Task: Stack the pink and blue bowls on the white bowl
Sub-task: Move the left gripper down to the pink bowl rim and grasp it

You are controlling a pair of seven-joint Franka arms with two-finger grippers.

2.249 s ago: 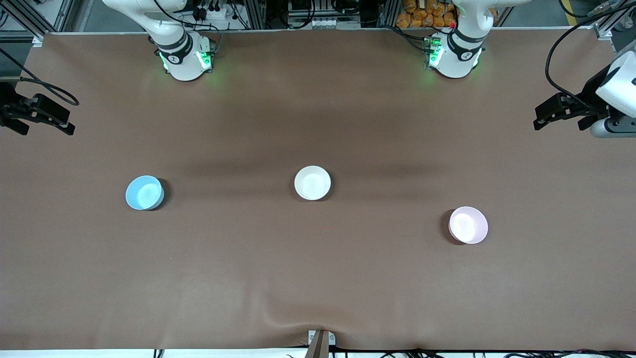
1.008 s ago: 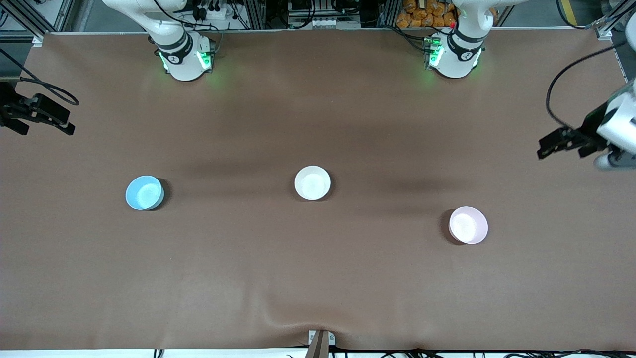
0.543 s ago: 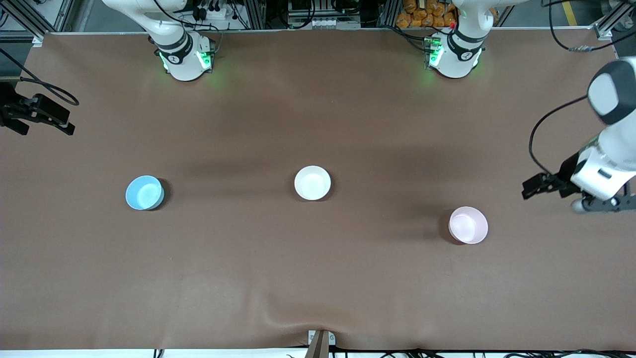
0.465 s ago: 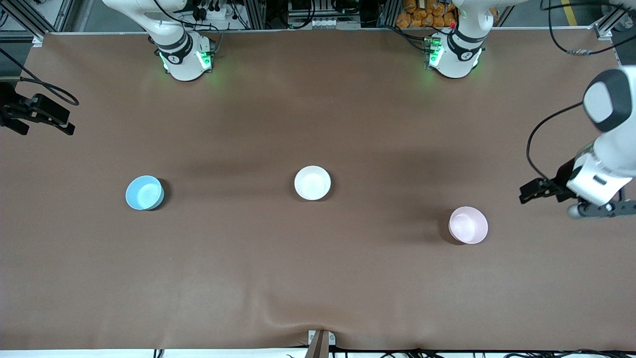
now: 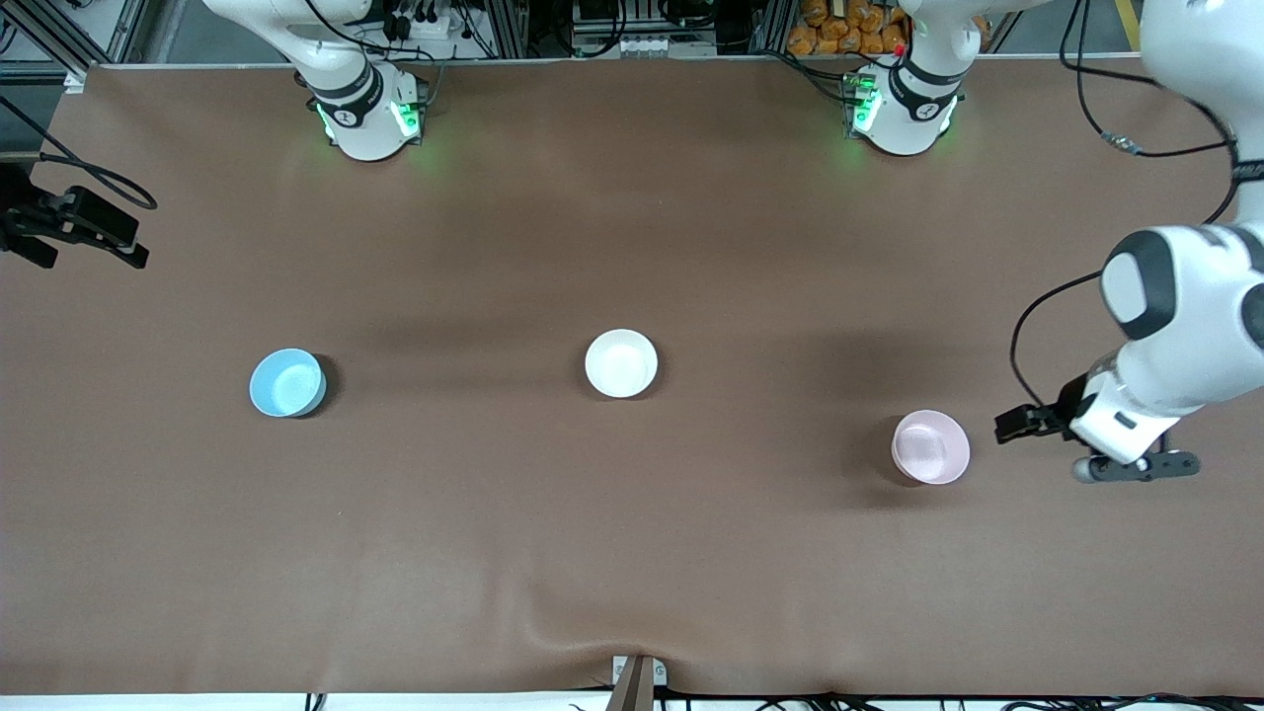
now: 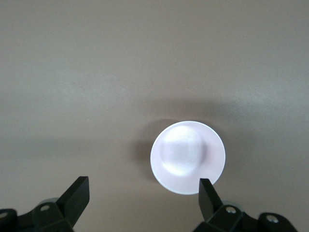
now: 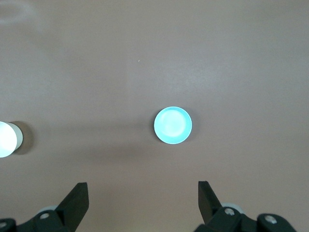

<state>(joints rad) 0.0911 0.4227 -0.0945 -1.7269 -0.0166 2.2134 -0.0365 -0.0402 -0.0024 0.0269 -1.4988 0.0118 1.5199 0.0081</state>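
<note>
Three bowls sit apart on the brown table. The white bowl [image 5: 620,363] is in the middle, the blue bowl [image 5: 286,382] toward the right arm's end, and the pink bowl [image 5: 930,446] toward the left arm's end, nearest the front camera. My left gripper [image 5: 1027,425] hangs open well above the table near the pink bowl. In the left wrist view the pink bowl [image 6: 188,157] lies close to one finger [image 6: 206,193] of the left gripper [image 6: 142,186]. My right gripper [image 5: 91,247] waits open at the table's end, high over the mat. Its wrist view shows the right gripper [image 7: 142,188] empty, the blue bowl [image 7: 173,125] far below and the white bowl [image 7: 6,139] at the edge.
The brown mat [image 5: 632,553] covers the whole table, with a small wrinkle and a metal bracket [image 5: 637,676] at the edge nearest the front camera. Both arm bases [image 5: 370,114] stand along the farthest edge. Cables trail from the left arm [image 5: 1175,346].
The left arm has swung from the table's end toward the front camera and inward, bringing its open gripper down toward the pink bowl. The right arm and the bowls have not moved.
</note>
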